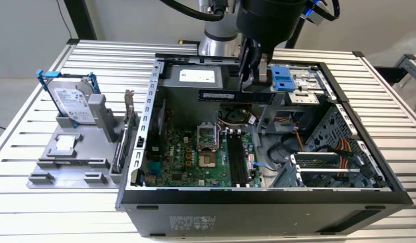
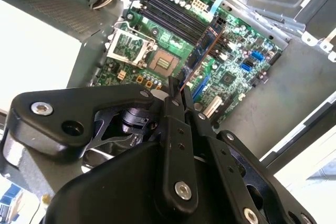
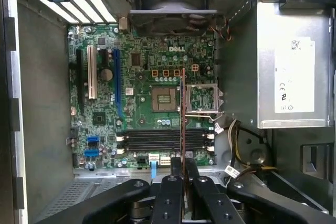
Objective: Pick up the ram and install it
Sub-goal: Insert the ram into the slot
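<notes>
Exterior view: end effector (image 1: 254, 87) clamped shut on ram (image 1: 221, 95), held above open computer case (image 1: 262, 196). Ram hangs at 12 o'clock from memory slots (image 1: 236, 161), apart.

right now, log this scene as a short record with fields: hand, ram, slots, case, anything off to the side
hand: shut on the long, thin dark memory stick
ram: in the air over the green motherboard, not seated, crosswise to the slots
slots: four black memory slots, look empty
case: open dark metal computer case on a slatted metal table
aside: silver hard drive with blue bracket upright in a grey fixture, exterior view's left
</notes>
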You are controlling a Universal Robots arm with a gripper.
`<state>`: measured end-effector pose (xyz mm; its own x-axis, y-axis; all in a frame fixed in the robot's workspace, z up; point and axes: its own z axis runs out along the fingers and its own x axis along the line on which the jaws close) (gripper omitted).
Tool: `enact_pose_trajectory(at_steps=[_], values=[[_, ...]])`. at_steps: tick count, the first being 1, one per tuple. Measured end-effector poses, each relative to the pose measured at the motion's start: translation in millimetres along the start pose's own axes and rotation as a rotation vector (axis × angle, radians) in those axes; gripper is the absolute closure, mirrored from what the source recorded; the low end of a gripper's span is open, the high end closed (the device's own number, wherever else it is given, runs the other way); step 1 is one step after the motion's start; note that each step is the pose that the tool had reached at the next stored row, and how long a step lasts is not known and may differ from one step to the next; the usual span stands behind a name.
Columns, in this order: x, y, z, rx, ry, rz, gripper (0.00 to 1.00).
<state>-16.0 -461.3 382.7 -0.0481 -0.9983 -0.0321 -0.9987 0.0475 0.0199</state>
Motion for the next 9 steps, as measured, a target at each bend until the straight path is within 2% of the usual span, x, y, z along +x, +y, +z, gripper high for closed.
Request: enact_pose_trajectory(at_steps=[5,9], values=[[-1.4,-4.9,-0.1,0.0,0.0,0.0,1.0],[-2.4,-13.3,-0.2,0.0,0.0,0.0,1.0]])
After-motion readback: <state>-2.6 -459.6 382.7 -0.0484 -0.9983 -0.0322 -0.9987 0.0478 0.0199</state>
